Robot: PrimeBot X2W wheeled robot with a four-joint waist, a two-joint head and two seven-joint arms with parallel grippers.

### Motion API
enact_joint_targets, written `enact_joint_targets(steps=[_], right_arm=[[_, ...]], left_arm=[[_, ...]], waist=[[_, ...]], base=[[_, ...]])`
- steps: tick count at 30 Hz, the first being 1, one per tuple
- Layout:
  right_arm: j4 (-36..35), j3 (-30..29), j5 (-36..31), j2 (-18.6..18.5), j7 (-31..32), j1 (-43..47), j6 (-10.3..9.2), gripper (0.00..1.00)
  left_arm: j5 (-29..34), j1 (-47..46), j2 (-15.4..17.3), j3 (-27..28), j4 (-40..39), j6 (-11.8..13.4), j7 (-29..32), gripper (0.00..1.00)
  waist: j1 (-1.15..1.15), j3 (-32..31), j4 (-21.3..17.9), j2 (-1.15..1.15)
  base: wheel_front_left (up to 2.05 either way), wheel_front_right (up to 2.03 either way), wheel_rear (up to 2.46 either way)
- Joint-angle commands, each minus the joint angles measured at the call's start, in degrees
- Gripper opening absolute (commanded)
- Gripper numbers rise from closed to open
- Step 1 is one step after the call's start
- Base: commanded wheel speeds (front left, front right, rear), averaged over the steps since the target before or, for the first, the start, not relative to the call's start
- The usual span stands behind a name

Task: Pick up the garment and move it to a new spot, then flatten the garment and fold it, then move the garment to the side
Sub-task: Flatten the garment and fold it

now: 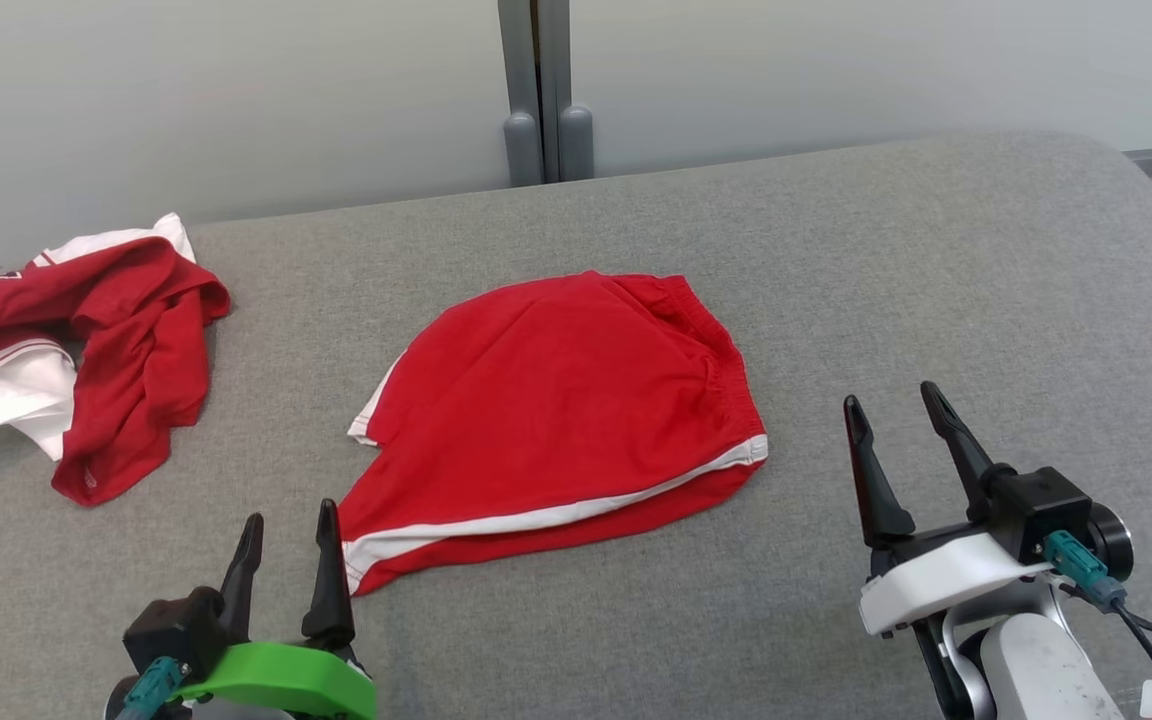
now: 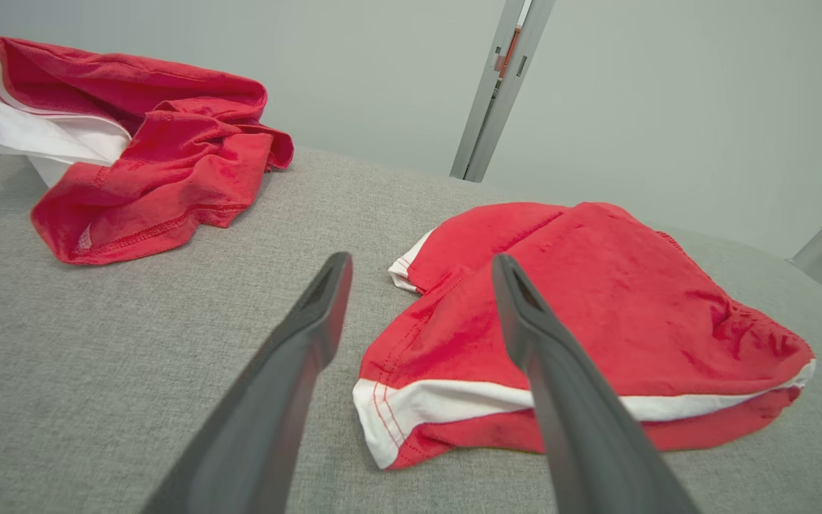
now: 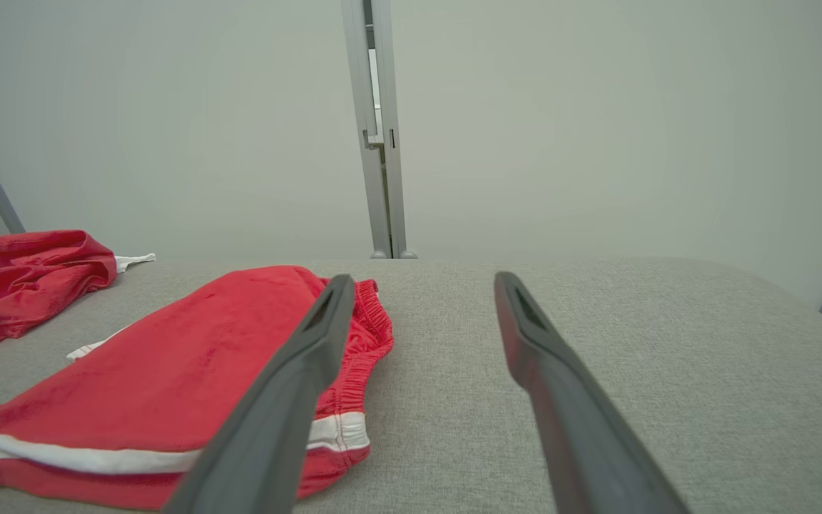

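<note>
The garment [image 1: 556, 400], red shorts with white side stripes and an elastic waistband, lies loosely spread in the middle of the grey padded table [image 1: 836, 250]. My left gripper [image 1: 290, 515] stands open just off the shorts' near-left hem corner, nothing between its fingers. In the left wrist view the garment [image 2: 596, 307] lies ahead of my left gripper [image 2: 419, 263], its white-striped hem partly behind the right finger [image 2: 546, 357]. My right gripper [image 1: 894, 398] is open, to the right of the waistband, holding nothing. In the right wrist view the garment [image 3: 190, 357] sits left of my right gripper [image 3: 422, 282].
A second red and white garment [image 1: 86, 330] lies crumpled at the table's far left, also seen as a bunched heap [image 2: 133, 135] and a red heap [image 3: 18, 278] at the left edge. A grey post [image 1: 541, 90] stands against the pale wall behind the table.
</note>
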Motion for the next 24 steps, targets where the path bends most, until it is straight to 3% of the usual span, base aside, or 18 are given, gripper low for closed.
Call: enact_joint_targets(steps=[1,16,24], right_arm=[[0.22,0.21,0.17,-0.14,-0.01,0.52,-0.06,1.0],[2.37,1.12,-0.36,-0.13,-0.01,0.52,-0.06,1.0],[12.69,2.69,-8.99,-0.1,-0.01,-4.39,-0.07,1.0]], left_arm=[[0.8,1.03,-0.25,0.47,-0.47,0.24,-0.15,1.0],[2.56,3.21,-1.29,1.62,-2.59,0.47,-0.11,1.0],[3.07,1.67,-1.41,0.94,-2.27,0.12,-0.11,1.0]], waist=[[0.0,-0.29,0.07,0.0],[0.0,-0.45,0.1,0.0],[0.0,1.74,1.53,0.0]], base=[[0.0,0.0,0.0],[0.0,0.0,0.0],[0.0,0.0,0.0]])
